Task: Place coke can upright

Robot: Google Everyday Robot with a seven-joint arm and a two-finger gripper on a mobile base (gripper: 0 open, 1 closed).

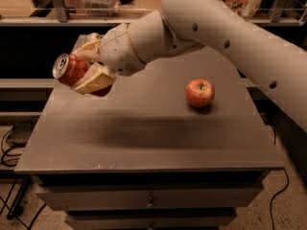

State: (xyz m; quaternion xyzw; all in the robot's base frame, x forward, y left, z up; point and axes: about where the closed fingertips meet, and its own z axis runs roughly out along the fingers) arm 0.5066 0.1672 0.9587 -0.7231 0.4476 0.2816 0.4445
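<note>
gripping one coke can (72,70) tilted above the table (144,143), the hand (88,66); one apple (199,93).

grey table (144,143), red apple (199,92) on it, jaws above left edge

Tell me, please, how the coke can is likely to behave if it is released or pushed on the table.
The gripper, above the left side of the table, holds the coke can tilted. Released like this, its round body would probably roll. Set on its flat silver end, it should stand, though a tall narrow can likely tips if nudged.
</note>
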